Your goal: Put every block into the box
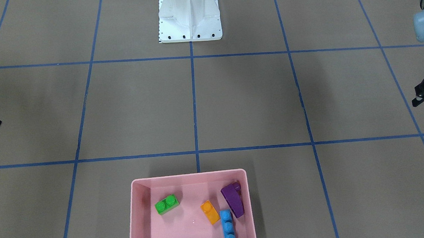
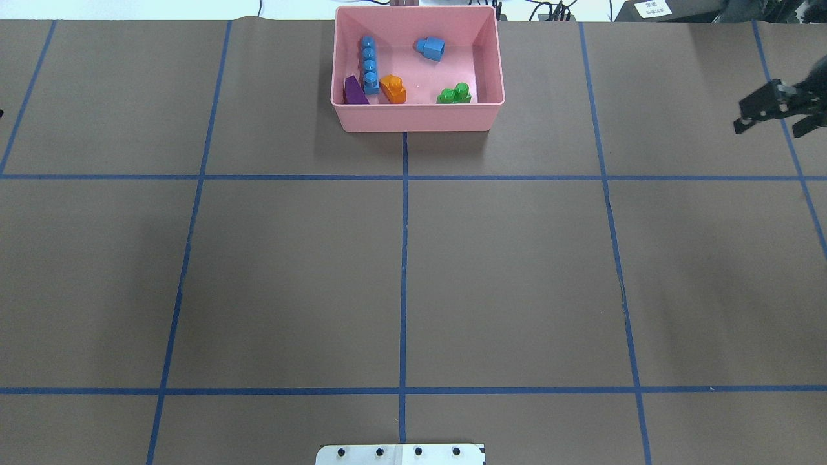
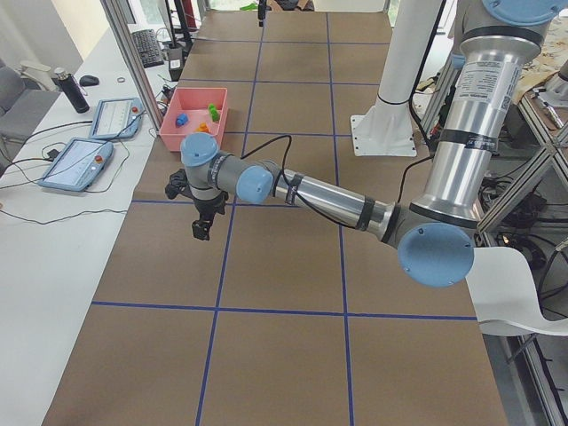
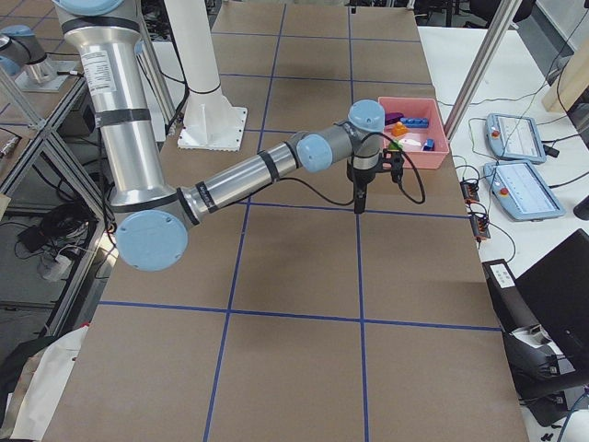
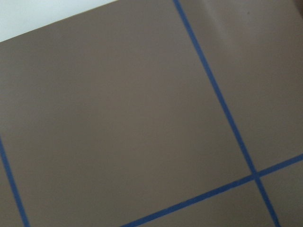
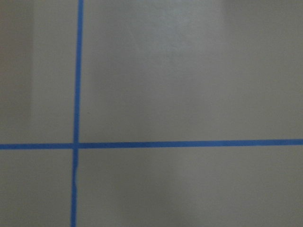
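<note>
The pink box (image 2: 417, 117) stands at the far middle of the table, but at the near middle in the front-facing view (image 1: 189, 174). Inside it lie the long blue brick (image 2: 369, 64), the tiny blue brick (image 2: 429, 48), the purple wedge (image 2: 353, 92), the orange sloped brick (image 2: 393, 89) and the green two-stud brick (image 2: 454, 95). My right gripper (image 2: 770, 124) hovers at the table's right edge, far from the box, open and empty. My left gripper (image 1: 415, 96) is at the left edge, open and empty. Both wrist views show only bare table.
The brown table top is marked with a grid of blue tape lines (image 2: 404, 258). The white robot base (image 1: 189, 19) stands at the near middle. Tablets (image 4: 520, 161) and cables lie on the side bench beyond the box.
</note>
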`<state>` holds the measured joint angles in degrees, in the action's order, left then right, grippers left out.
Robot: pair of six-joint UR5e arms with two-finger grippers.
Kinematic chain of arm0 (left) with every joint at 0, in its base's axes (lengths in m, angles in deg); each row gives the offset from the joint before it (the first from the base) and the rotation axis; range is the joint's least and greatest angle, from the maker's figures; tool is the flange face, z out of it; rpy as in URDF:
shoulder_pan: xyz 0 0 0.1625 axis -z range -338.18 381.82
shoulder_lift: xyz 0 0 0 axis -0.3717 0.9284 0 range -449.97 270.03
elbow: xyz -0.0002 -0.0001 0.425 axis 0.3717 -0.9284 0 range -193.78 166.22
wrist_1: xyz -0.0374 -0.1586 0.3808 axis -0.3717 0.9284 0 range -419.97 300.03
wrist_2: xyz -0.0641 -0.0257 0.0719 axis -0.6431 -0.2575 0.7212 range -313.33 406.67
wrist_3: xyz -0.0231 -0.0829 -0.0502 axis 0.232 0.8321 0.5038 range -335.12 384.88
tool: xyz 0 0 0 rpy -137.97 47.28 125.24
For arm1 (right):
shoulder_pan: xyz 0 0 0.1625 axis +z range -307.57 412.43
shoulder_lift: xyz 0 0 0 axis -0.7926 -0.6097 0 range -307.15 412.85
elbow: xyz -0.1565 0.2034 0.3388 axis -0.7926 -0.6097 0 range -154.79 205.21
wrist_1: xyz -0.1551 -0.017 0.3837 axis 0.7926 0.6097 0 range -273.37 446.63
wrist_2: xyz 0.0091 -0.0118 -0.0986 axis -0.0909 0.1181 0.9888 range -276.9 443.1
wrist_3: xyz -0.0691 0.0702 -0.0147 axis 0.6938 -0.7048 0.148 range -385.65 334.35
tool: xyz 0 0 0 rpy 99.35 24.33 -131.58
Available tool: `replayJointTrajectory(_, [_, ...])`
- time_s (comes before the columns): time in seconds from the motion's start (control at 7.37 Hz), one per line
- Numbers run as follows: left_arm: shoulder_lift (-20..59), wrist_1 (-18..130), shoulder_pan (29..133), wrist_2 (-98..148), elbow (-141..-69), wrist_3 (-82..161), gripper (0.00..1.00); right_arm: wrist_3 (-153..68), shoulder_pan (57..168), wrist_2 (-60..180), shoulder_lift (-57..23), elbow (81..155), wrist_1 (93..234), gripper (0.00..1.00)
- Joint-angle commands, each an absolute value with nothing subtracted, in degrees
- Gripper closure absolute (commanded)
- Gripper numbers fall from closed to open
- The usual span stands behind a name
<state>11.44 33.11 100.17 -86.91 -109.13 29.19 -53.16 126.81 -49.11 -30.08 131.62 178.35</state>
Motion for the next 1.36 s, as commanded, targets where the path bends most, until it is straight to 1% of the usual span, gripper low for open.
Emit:
replayJointTrajectory(0.0, [10.40, 28.04, 102.49, -86.76, -109.85, 29.19, 0.00, -42.37, 132.67, -51.47, -37.39, 131.12, 178.74, 0.00])
replayJointTrajectory(0.14, [10.75, 27.22, 107.20, -87.19, -108.63, 27.63, 0.00, -41.92, 132.59, -51.11, -37.41, 129.98, 178.74, 0.00])
replayJointTrajectory(0.41, [10.76, 26.77, 110.39, -86.75, -105.99, 15.17, 0.00, -38.86, 132.68, -50.94, -35.31, 124.29, 178.05, 0.00])
replayJointTrajectory(0.54, [9.89, 26.86, 110.59, -86.67, -105.55, 15.39, 0.00, -37.27, 133.46, -50.93, -34.86, 124.17, 178.47, 0.00])
replayJointTrajectory(0.68, [7.09, 27.38, 110.67, -86.66, -105.80, 14.96, 0.00, -37.08, 133.64, -49.80, -35.21, 124.43, 178.39, 0.00])
replayJointTrajectory(0.81, [6.02, 27.48, 110.68, -86.75, -106.85, 14.95, 0.00, -37.34, 133.64, -49.79, -35.47, 124.35, 178.48, 0.00])
replayJointTrajectory(1.22, [7.24, 24.86, 110.94, -86.84, -102.65, 15.04, 0.00, -37.08, 134.69, -49.70, -35.47, 123.21, 178.83, 0.00])
